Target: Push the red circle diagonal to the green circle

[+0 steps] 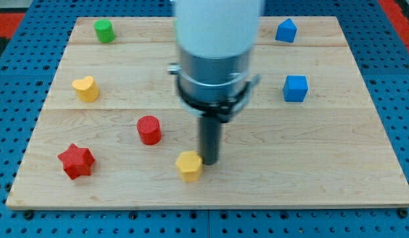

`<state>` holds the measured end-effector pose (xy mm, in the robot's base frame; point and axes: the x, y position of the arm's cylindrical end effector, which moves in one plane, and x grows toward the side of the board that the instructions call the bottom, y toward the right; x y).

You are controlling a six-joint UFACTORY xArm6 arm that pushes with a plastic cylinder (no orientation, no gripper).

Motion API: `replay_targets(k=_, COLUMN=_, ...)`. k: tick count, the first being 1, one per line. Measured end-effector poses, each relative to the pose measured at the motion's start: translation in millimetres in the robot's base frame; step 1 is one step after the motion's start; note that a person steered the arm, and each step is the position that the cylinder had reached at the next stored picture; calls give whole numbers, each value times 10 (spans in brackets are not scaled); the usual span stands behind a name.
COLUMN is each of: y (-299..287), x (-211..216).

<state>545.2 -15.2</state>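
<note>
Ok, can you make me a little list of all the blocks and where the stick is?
board: wooden board
green circle: view's top left
red circle: left of middle
red star: view's bottom left
yellow heart: left side
yellow block: bottom middle
blue blocks: one at top right, one below it
my tip: right beside the yellow block, right of the red circle

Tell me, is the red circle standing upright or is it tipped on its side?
Upright. The red circle shows its round flat face on top and its curved wall below, resting on the board. My tip is apart from it, beside the yellow block.
</note>
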Motion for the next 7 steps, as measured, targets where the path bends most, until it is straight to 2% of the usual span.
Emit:
replay_targets(k=1, y=30, x=-310)
replay_targets(k=2, y=88, x=-913)
replay_targets(k=3, y=-818, x=-1140)
replay_targets(k=4, y=-1270, x=-929)
replay_targets(k=5, y=-1032, x=-789)
replay_targets(k=6, y=-541, x=-718)
replay_targets(k=7, y=-177, x=-779)
